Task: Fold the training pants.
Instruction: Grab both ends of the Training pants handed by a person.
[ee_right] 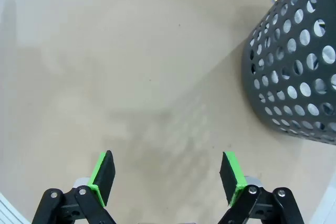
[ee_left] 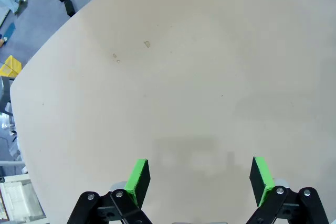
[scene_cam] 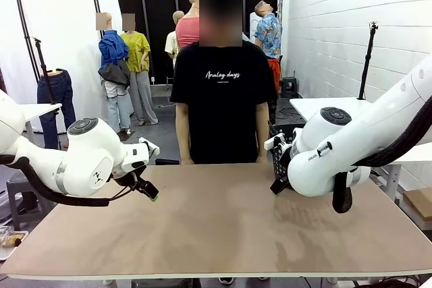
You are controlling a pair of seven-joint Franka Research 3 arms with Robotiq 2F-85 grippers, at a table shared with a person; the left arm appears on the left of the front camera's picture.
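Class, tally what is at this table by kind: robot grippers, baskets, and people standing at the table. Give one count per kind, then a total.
Grippers: 2 (left gripper, right gripper)
Basket: 1
Person: 1
Total: 4

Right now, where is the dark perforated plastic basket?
The basket stands on the tan table's far right side, by the right arm; upper right in the right wrist view.

We get bright, even overhead light, no glare. The surface (scene_cam: 223, 227) carries soft, blotchy shadows; the basket (ee_right: 286, 85) throws a dotted one in the right wrist view. Wrist views bow at the edges. Focus is sharp throughout.
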